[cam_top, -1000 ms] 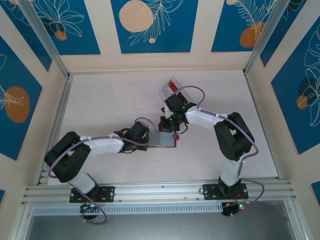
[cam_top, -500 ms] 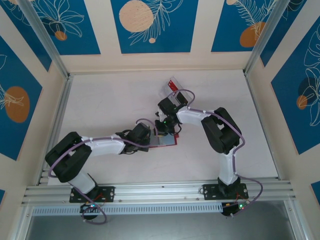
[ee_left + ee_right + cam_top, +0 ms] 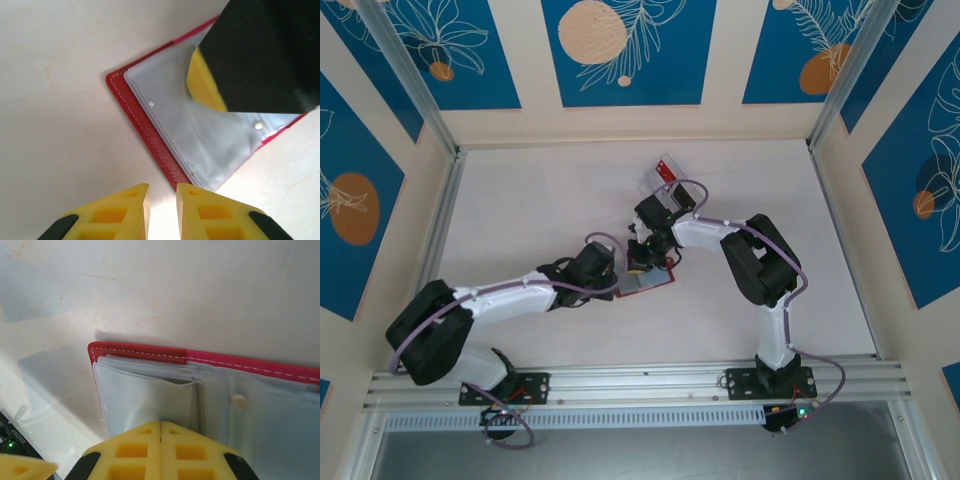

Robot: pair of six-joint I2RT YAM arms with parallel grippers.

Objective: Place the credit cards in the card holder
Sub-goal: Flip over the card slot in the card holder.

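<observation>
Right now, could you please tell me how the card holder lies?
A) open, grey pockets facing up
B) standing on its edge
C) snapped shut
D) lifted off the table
A: the card holder lies spread open on the table, its red border framing upturned grey pockets.

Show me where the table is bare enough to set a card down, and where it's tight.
Bare table: far left, between the side rail and the clear tray; far right, beyond the right arm; the near strip between card holder and front rail. Crowded: the centre, where left gripper and right gripper meet over the open holder.
</observation>
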